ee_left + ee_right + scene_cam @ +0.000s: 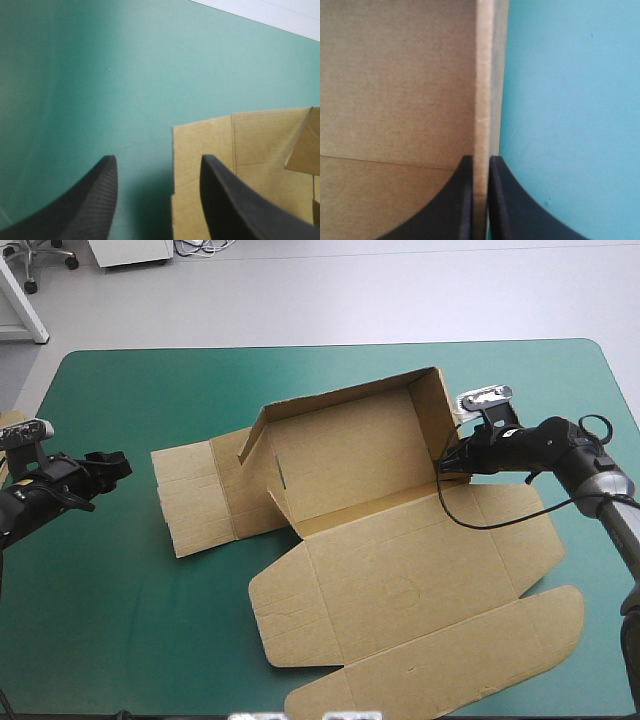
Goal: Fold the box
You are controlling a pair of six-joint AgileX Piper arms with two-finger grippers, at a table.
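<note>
- The table (pixel 110 620), under its teal-green cover, fills the high view.
- The brown box (pixel 400 570) sits at the table's centre. Its walls are raised toward 12 o'clock, the lid lies flat toward 5 o'clock, and a side flap lies flat toward 9 o'clock.
- The right gripper (pixel 480 159), at 3 o'clock of the box, has its black fingers clamped on the upright right wall, one on each face.
- The left gripper (pixel 159 157), at 9 o'clock, hovers just beside the flap's edge with its fingers apart, holding nothing.

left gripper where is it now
High view: the left gripper, fingers open, is over the teal-green cover at the table's left side, beside the brown cardboard box's flat end flap.
</note>
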